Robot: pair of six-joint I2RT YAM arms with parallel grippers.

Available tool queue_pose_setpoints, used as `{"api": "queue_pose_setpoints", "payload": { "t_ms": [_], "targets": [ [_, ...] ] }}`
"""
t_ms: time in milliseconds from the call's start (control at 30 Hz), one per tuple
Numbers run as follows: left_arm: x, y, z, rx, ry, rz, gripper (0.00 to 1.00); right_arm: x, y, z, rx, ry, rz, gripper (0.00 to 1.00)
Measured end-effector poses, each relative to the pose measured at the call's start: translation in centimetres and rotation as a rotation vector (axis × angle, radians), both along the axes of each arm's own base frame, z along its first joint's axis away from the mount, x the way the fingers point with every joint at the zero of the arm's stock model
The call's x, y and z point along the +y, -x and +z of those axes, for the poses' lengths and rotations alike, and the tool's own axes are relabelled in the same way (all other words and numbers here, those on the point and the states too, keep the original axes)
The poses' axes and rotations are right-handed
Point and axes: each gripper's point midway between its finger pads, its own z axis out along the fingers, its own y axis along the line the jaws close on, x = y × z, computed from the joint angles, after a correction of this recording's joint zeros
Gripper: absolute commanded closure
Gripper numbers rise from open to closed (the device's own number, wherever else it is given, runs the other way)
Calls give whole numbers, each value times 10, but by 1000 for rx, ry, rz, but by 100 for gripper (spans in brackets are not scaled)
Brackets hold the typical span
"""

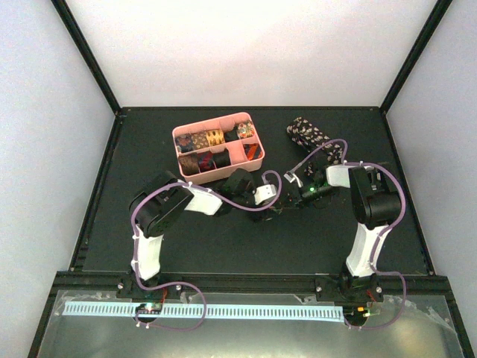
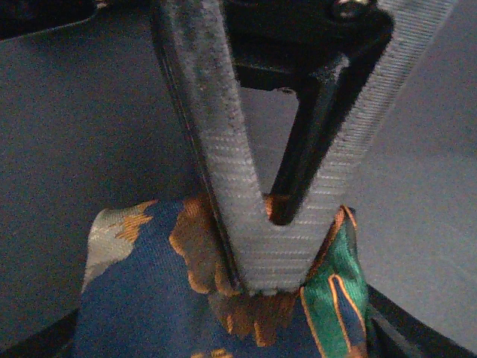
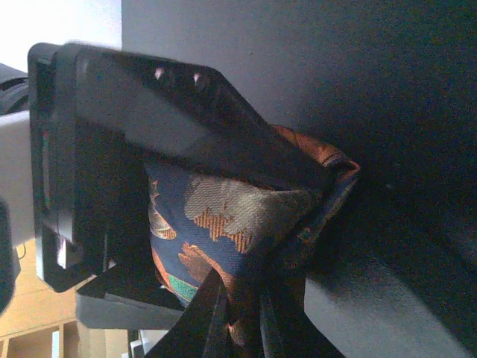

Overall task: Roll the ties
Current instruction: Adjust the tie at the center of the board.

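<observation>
Top external view: both arms meet at mid-bench [image 1: 223,239], presumably to steady the roll from two sides. Left gripper [image 2: 274,257] pinches the blue, orange and green patterned fabric tie [image 2: 149,298]; right gripper [image 1: 297,198] clamps the same tie. Count: one held tie, one black speckled tie [image 1: 309,136] lying behind, roughly eight rolls in the pink divided plastic tray [image 1: 211,123].

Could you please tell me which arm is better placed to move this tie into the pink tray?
Probably the left. The tray sits on its side, just beyond the left gripper, whose fingertips are on the tie. The right gripper, though shut on the tie, would have to reach across the left arm.
</observation>
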Motion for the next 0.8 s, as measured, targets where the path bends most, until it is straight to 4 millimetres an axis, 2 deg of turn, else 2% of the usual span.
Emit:
{"api": "queue_pose_setpoints", "payload": {
  "t_ms": [67,100,133,167,233,333,367,433,600,733,800],
  "targets": [
    [-4,0,-2,5,1,-7,63,-1,-2,-1,-5,3,-5,99],
    [-5,-1,-3,2,1,-12,66,-2,-2,-1,-7,6,-5,98],
    [-5,-1,-2,-2,2,-16,64,-2,-2,-1,-7,6,-6,98],
    [-6,0,-2,-7,2,-21,58,-2,-3,-1,-8,6,-7,98],
    [-5,0,-2,-5,-1,-23,32,-2,-3,-1,-8,6,-7,98],
    [-3,0,-3,0,-14,-20,7,-2,-2,-1,-3,6,-6,98],
    [-1,1,-1,4,-21,-17,2,-2,-2,-1,-3,6,-5,98],
    [3,1,6,5,-29,-8,1,-2,-1,-1,-3,6,-4,98],
    [23,0,53,-26,1,30,1,-1,-2,1,-12,4,-5,98],
    [46,-14,97,-57,35,116,1,0,-5,6,-28,-6,-9,98],
    [59,-22,108,-41,34,164,1,0,-6,11,-41,-18,-12,98]
  ]
}}
